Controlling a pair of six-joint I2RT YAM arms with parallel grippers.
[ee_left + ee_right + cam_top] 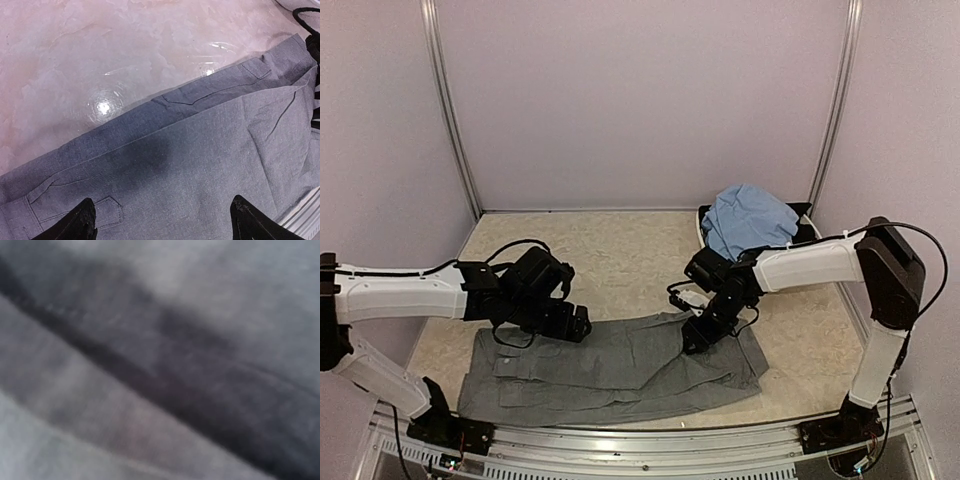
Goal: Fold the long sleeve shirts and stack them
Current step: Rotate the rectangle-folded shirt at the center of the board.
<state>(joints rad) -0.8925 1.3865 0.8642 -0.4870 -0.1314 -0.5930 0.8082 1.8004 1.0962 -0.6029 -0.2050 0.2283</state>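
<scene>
The slate grey shirt (620, 370) lies flat on the bench (600, 250), close to the near edge, as a long folded band. Its long axis runs from left to right, and the right end sits a little farther from the edge than the left end. I cannot tell at which end the collar is.

The left end effector (575, 325) hangs over the far left edge of this shirt, well above the cloth. In the left wrist view its two black fingertips (80, 222) stand wide apart with only grey cloth below them and nothing between.

The right end effector (700, 335) is down on the same shirt, well in from the far edge, right of the middle. Its own camera shows only blurred grey cloth, very near, so I cannot tell whether the fingers pinch it.

The light blue shirt (750, 220) lies in a loose heap at the far right corner, well apart from the grey one.
</scene>
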